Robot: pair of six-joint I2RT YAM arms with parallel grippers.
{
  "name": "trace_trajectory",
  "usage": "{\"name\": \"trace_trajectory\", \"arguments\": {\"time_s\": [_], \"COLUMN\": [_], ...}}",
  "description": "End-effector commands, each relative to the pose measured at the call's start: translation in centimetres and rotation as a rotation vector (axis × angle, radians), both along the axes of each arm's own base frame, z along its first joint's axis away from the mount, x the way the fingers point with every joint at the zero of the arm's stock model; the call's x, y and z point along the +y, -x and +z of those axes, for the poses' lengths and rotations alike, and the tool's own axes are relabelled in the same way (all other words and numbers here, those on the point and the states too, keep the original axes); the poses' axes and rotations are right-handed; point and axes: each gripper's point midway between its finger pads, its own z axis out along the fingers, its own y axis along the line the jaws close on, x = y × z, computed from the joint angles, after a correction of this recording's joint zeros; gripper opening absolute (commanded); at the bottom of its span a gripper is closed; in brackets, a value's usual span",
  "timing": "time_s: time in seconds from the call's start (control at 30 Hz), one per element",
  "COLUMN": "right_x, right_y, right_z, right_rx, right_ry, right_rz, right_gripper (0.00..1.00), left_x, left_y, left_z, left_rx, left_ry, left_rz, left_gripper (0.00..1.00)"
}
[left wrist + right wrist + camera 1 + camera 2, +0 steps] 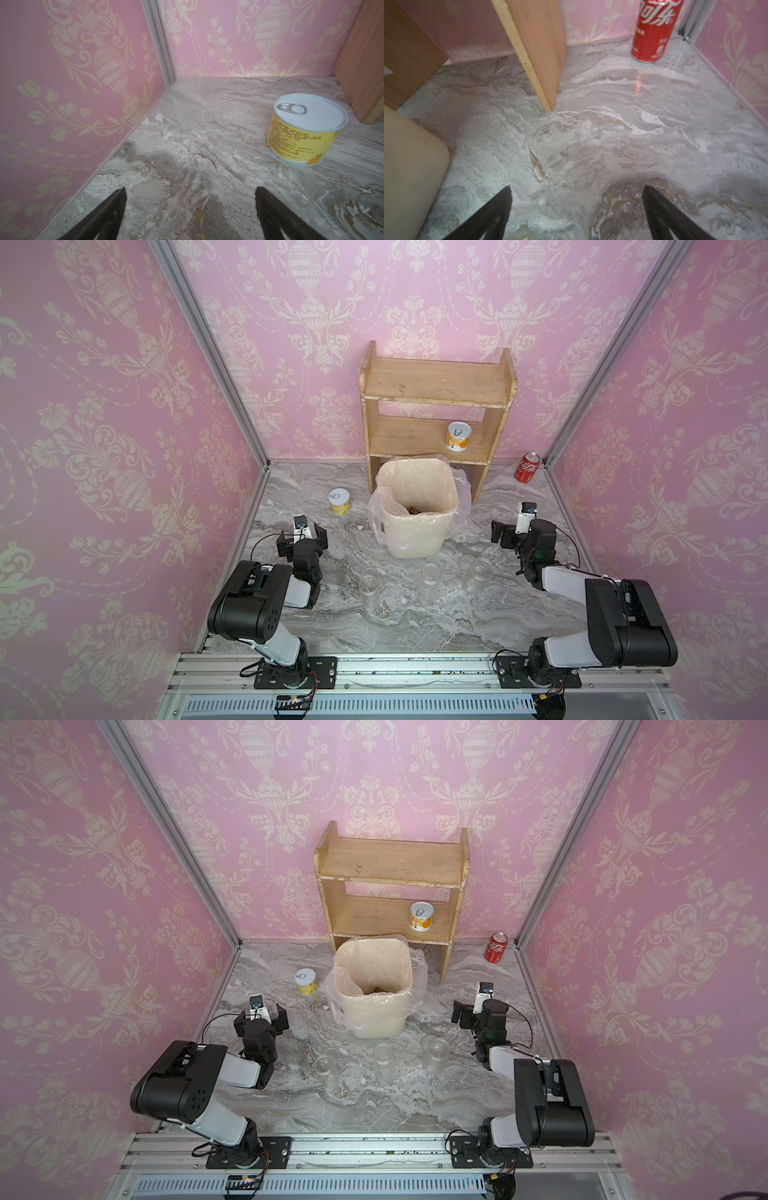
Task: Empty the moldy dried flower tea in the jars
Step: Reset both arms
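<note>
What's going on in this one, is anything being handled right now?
Nothing is being handled. The three clear jars stand upright on the table in front of the bin and look empty. Some brownish tea lies at the bottom of the bin, so the emptying appears done. The left gripper and right gripper are both open and empty, off to the sides, away from the jars.

The red cola can point(654, 31) reads "可乐" in white; print on yellow tin point(301, 141) illegible.
</note>
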Motion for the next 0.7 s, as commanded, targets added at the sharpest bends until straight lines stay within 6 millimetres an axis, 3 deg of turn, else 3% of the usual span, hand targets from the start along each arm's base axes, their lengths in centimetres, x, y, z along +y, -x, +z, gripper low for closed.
{"name": "trace_trajectory", "arguments": {"time_s": [0.0,0.23,0.67], "right_x": [0.9,0.5,0.5], "right_y": [0.3,0.2,0.2], "right_z": [-0.7,-0.8,-0.7], "right_rx": [-0.043,-0.034,-0.035], "right_ry": [0.076,0.074,0.079], "right_rz": [0.031,0.008,0.005], "right_gripper": [1.00,1.00,1.00], "left_x": [-0.7,-0.7,-0.6], "left_y": [-0.1,-1.5,-1.6], "left_z": [-1.1,-1.5,-1.7], "left_rx": [0.010,0.038,0.052], "left_ry": [0.027,0.021,0.039], "left_rz": [-0.057,-0.074,-0.081], "left_gripper": [0.99,0.99,0.99]}}
